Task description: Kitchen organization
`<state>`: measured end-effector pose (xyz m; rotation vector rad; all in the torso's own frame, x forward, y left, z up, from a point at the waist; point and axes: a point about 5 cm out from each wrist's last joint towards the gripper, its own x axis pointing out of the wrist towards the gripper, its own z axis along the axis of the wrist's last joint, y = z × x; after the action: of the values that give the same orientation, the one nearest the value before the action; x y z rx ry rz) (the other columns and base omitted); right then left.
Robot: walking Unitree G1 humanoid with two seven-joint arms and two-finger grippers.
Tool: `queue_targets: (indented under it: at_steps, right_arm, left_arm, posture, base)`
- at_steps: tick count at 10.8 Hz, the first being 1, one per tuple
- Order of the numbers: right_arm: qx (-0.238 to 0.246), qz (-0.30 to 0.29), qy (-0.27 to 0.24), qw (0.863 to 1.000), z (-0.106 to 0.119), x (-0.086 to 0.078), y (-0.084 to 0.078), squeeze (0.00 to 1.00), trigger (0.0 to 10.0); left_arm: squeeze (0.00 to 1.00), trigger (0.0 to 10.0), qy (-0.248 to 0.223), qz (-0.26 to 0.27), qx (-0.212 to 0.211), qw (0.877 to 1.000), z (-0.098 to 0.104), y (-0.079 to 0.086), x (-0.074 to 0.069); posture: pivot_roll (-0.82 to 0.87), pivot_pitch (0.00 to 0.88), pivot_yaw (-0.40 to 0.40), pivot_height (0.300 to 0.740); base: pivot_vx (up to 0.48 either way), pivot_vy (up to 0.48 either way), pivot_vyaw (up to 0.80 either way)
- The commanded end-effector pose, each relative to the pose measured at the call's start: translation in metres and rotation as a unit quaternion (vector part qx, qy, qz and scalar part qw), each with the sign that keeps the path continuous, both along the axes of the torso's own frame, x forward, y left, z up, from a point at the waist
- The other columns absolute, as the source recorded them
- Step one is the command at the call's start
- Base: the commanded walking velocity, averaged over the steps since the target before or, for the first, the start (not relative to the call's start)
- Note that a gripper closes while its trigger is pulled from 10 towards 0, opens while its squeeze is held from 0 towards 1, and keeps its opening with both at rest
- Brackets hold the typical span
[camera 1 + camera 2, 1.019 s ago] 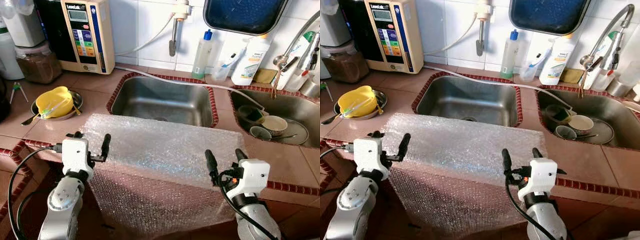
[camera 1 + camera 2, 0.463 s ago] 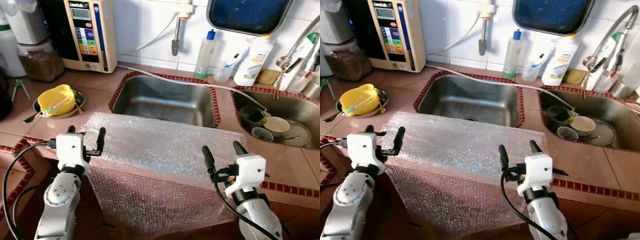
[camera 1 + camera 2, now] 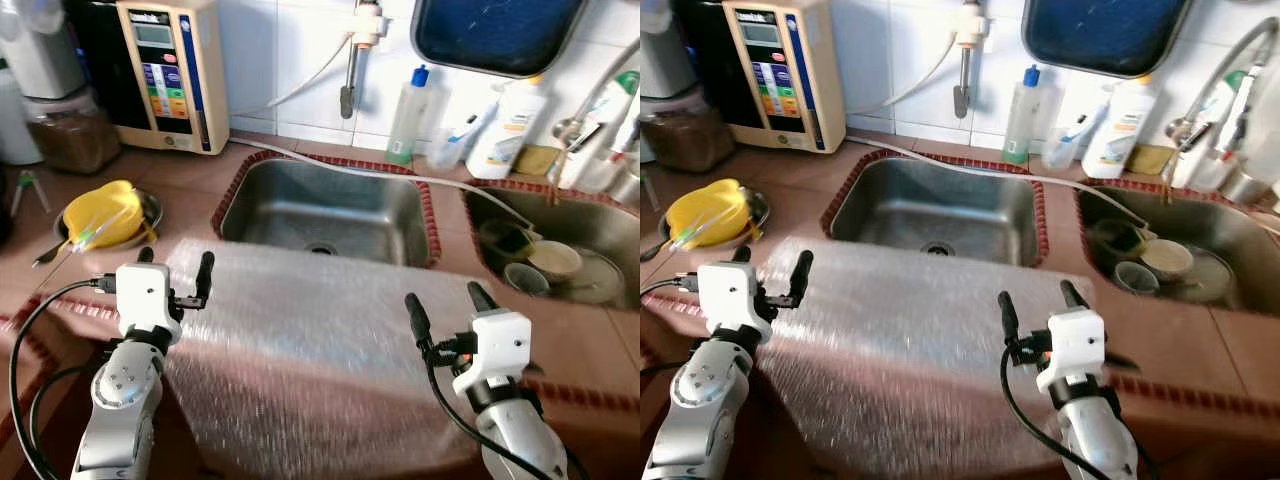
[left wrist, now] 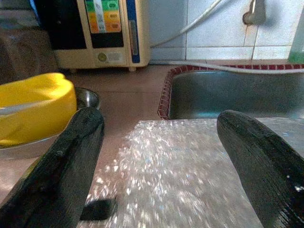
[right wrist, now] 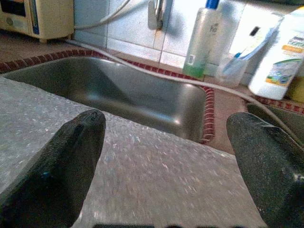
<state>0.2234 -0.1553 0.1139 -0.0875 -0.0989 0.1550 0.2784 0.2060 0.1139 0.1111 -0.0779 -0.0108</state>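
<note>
Draping over the counter's front edge before the sink [image 3: 325, 205], the bubble wrap [image 3: 310, 330] looks light, limp and slippery, best pinched at its near corners by the spread-fingered, empty left gripper [image 3: 175, 272] and right gripper [image 3: 447, 303].

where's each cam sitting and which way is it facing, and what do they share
Left eye, right eye: on the head, looking forward and down at the bubble wrap draped over the counter; both arms show.
Left wrist: along the open left gripper toward the yellow bowl.
Right wrist: along the open right gripper toward the empty sink.
Shared: bubble wrap, sink.
</note>
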Motion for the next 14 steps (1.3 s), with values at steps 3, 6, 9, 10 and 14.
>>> queue_targets:
  at_steps: [3,6,9,10,14]
  right_arm:
    - [-0.008,0.002,0.006,1.000,-0.004,-0.004,0.001,0.00,10.0]
    - [-0.013,0.002,0.005,1.000,-0.004,-0.005,0.000,0.00,10.0]
    - [-0.020,0.004,0.006,1.000,-0.005,-0.006,-0.001,0.00,10.0]
    - [-0.022,0.004,0.006,1.000,-0.005,-0.005,0.000,0.00,10.0]
    - [-0.032,0.003,-0.002,0.999,-0.003,-0.003,0.000,0.00,10.0]
  left_arm:
    - [0.00,10.0,0.003,-0.010,0.002,1.000,-0.001,-0.003,0.001]
    - [0.00,10.0,0.005,-0.013,0.006,1.000,-0.003,-0.003,0.000]
    - [0.00,10.0,0.007,-0.013,0.013,1.000,-0.005,-0.003,-0.006]
    - [0.00,10.0,0.013,-0.015,0.024,1.000,-0.008,-0.003,-0.009]
    - [0.00,10.0,0.022,-0.017,0.002,1.000,-0.008,-0.001,-0.008]
  posture:
    - [0.10,0.000,-0.047,0.740]
    - [0.10,0.000,-0.051,0.740]
    - [0.10,0.000,-0.057,0.740]
    - [0.10,0.000,-0.061,0.740]
    - [0.11,0.000,-0.060,0.740]
  base:
    - [0.323,0.000,0.00]
    - [0.091,0.000,0.00]
    - [0.000,0.000,0.00]
    - [0.000,0.000,0.00]
    - [0.000,0.072,0.00]
